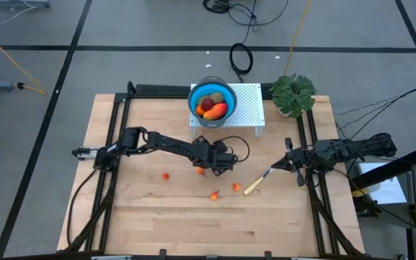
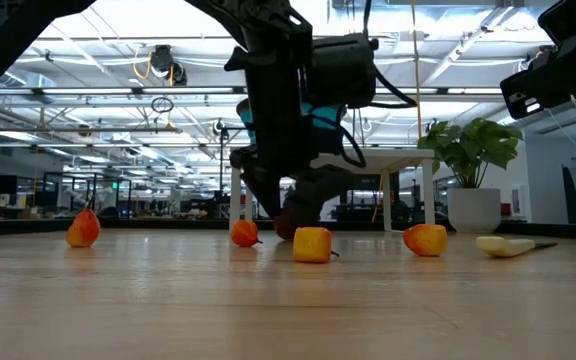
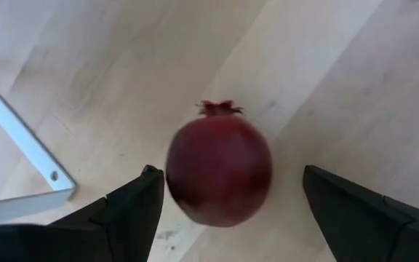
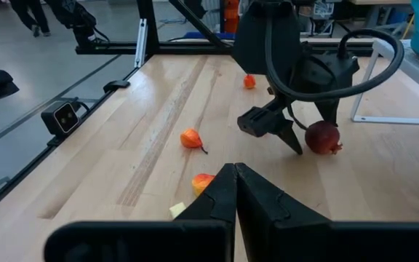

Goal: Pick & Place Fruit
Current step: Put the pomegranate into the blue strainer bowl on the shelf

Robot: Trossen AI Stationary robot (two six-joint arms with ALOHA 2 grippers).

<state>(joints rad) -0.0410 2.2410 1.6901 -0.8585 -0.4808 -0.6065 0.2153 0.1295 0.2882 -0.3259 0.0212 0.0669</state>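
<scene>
The left gripper was down at the middle of the table with its fingers spread wide on either side of a dark red toy pomegranate, which lay on the wood between them, not yet pinched. From the right wrist view the fruit sat just beside the near fingertip, its little crown pointing away, so the jaws looked lined up to close around its round belly; that seemed the step in hand.

The blue bowl on the white perforated stand at the far edge already held several fruits: a brownish-green oval, a red ball and a long red-orange piece, so I took it as the drop place. Four small orange bits lay scattered on the near half of the table, well apart from one another.

The right gripper waited at the right edge, its fingers pressed together, with the yellow-handled knife just in front of it.
</scene>
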